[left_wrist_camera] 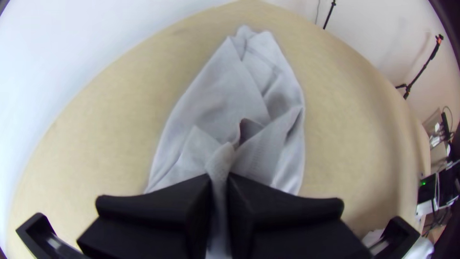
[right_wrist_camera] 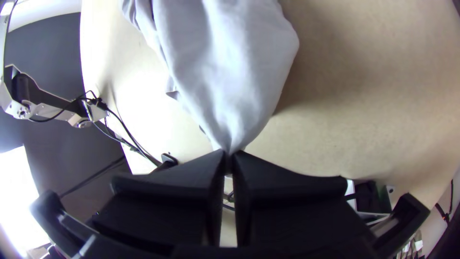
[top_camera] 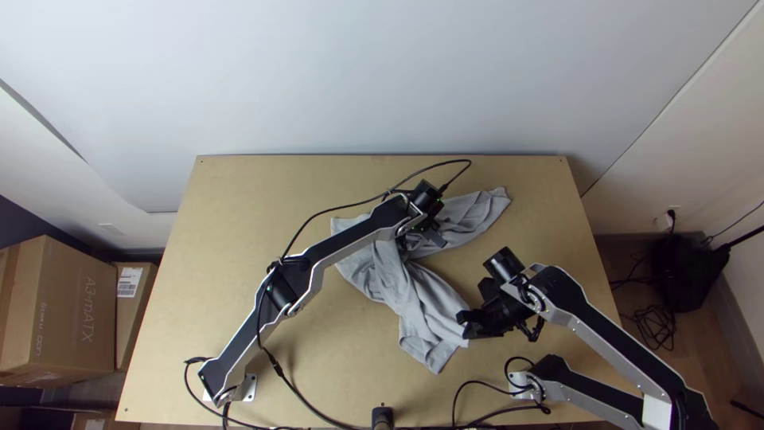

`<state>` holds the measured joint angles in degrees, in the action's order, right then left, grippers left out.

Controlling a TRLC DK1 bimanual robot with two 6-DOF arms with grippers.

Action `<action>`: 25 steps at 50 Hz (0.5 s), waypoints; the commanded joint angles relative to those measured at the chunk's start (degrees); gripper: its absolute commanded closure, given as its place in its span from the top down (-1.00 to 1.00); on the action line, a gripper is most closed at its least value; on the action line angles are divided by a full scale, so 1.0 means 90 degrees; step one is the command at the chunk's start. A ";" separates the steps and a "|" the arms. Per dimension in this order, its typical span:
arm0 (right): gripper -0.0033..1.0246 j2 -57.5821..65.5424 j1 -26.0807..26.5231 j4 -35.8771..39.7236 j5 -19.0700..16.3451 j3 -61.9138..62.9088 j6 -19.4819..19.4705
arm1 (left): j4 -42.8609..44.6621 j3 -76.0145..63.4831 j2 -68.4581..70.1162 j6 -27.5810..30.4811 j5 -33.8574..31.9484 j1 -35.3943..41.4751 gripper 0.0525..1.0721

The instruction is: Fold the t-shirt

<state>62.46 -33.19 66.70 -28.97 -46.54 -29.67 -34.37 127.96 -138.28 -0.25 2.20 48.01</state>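
T-shirt (top_camera: pixel 410 287) bunching between both pincers

I'm judging this as straightening before folding: my left pincer (left_wrist_camera: pixel 219 178) is gripping a raised ridge at the T-shirt's twelve o'clock, my right pincer (right_wrist_camera: pixel 229 156) its gathered edge at four. It's lying toward two o'clock from the tabletop's (top_camera: pixel 318 362) middle. Next calls for spreading it; deep creases and my overlying left arm (top_camera: pixel 350 239) are hindering. Boxes (top_camera: pixel 60 306) are standing at nine.

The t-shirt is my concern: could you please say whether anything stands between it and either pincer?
Nothing visible does: the left pincer has a fold of the t-shirt between its fingers, and the right pincer is closed on a gathered part.
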 commanded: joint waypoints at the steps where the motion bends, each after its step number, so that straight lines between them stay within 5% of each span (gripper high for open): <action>1: -0.94 -0.0055 0.0504 0.0011 0.0026 -0.0151 0.0269 | -0.0087 0.0108 0.0403 -0.0343 0.0059 -0.0207 -0.95; 13: -0.94 0.0355 0.2018 -0.0194 -0.0004 -0.0668 0.1041 | -0.0917 0.0030 0.1683 -0.0978 0.0049 -0.0930 -0.95; 25: -0.94 0.2826 0.2301 -0.0585 0.0133 -0.3100 0.1051 | -0.1298 -0.0282 0.3069 -0.1349 -0.0029 -0.2043 -0.95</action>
<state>80.66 -13.89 61.76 -28.88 -66.35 -21.06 -44.14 126.58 -116.57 -9.74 2.17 33.15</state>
